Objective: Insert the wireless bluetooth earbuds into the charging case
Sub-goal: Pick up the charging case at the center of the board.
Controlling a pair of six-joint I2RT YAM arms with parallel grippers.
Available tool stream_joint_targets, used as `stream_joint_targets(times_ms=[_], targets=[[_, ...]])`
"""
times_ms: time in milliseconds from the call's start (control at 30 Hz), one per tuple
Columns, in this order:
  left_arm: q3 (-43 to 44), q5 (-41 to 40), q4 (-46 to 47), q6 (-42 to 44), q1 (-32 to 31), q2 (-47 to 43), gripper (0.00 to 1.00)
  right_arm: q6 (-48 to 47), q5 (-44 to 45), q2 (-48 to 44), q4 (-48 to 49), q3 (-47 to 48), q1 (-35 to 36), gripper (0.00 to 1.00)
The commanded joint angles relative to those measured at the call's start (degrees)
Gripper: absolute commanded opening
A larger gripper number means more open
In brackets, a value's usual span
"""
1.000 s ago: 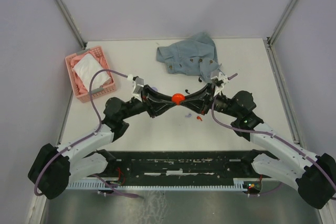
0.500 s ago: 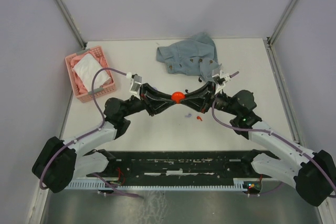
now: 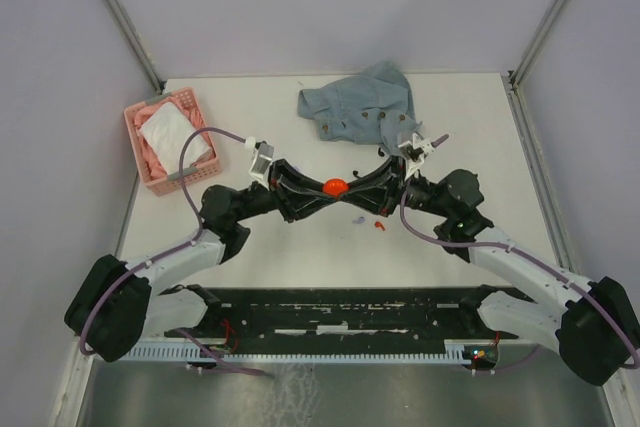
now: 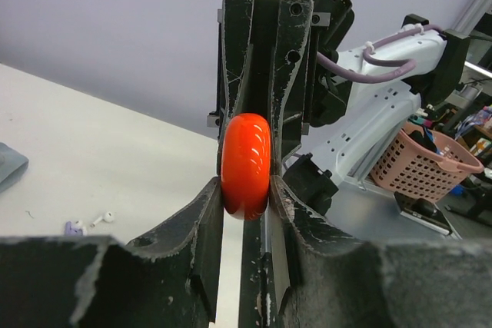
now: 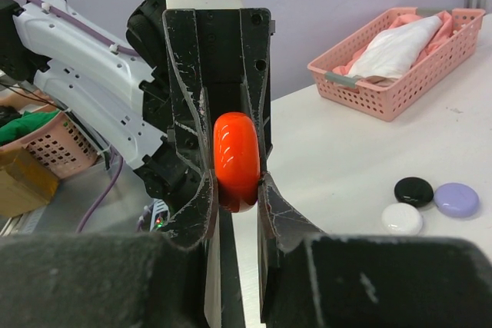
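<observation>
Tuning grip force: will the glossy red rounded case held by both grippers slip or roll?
Likely slippery: the glossy red rounded case has shiny, curved faces under the left gripper and right gripper. Probably rigid: no denting. On edge, it might roll.

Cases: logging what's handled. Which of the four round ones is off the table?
The red case, clamped between the left tool and right tool; the black case, white case and lilac case lie on the table.

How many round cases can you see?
4: red case gripped by left gripper and right gripper; black case, white case and lilac case on the table. Others may be hidden.
</observation>
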Motion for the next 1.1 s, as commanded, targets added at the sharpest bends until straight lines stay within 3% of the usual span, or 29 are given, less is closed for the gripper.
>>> stream_joint_targets(times_ms=[0,267,500,700,867,1067], targets=[[3.13,8.13,3.83,-2.88,-2.46,0.18,0.36,0.12,0.65,1.77,0.2,2.48,0.77,0.02],[3.58,8.91,4.29,-3.44,-2.54,-0.1,0.32,0.16,-1.17,2.95,-0.23,3.14,0.81,0.02],[4.03,9.86,4.43,-2.86,-2.78,-0.32,0.14,-0.57,-3.21,4.15,-2.14,4.03,0.8,0.04],[4.57,9.81,-4.67,2.6,-2.93,-2.49,0.03,-5.92,-2.78,1.0,-12.64,6.63,0.82,0.35],[7.07,8.29,-24.21,14.96,-3.71,-7.66,0.03,-11.2,-3.24,-2.06,-23.39,10.36,0.78,0.53],[8.16,8.89,-28.26,17.18,-4.01,-8.41,0.03,-12.21,-6.74,-2.55,-27.34,13.12,0.84,0.56]])
